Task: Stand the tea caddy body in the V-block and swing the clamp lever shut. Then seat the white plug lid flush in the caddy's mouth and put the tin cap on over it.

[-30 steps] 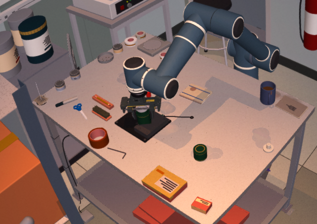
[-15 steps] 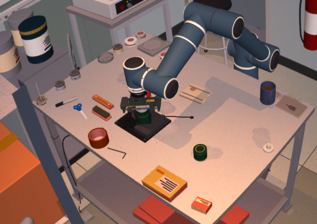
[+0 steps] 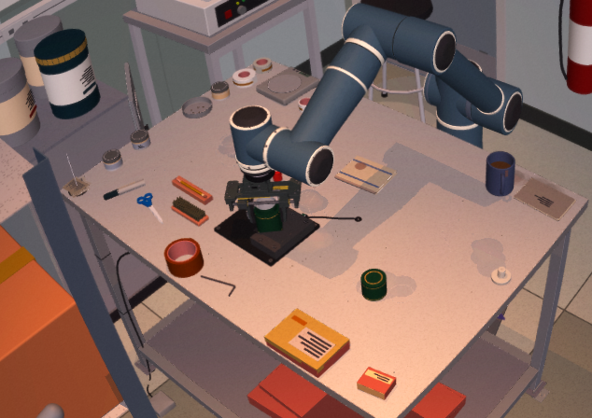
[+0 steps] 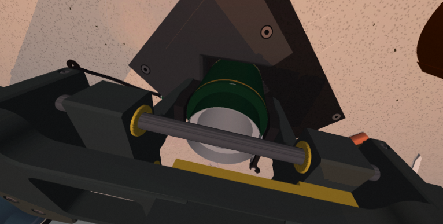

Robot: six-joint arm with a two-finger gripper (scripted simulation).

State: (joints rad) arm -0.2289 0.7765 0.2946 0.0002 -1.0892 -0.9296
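The dark green tea caddy body (image 3: 268, 218) (image 4: 229, 97) is held in my closed gripper (image 3: 263, 207) (image 4: 225, 119) and stands upright in the notch of the V-block (image 3: 267, 231) (image 4: 236, 44) on its black base plate. Its open mouth shows a pale interior in the wrist camera. The thin black clamp lever (image 3: 332, 218) (image 4: 108, 77) sticks out to the right, swung away from the caddy. The green tin cap (image 3: 373, 284) lies on the table toward the near right. The white plug lid (image 3: 501, 275) lies near the right edge.
Behind the fixture lie a small notepad (image 3: 365, 173), several small tins and a grey plate (image 3: 287, 84). A red tape roll (image 3: 184, 257), hex key (image 3: 219, 284), brush (image 3: 189, 210), scissors (image 3: 148, 204) and marker (image 3: 123, 189) lie left. A blue mug (image 3: 499, 172) stands at the far right.
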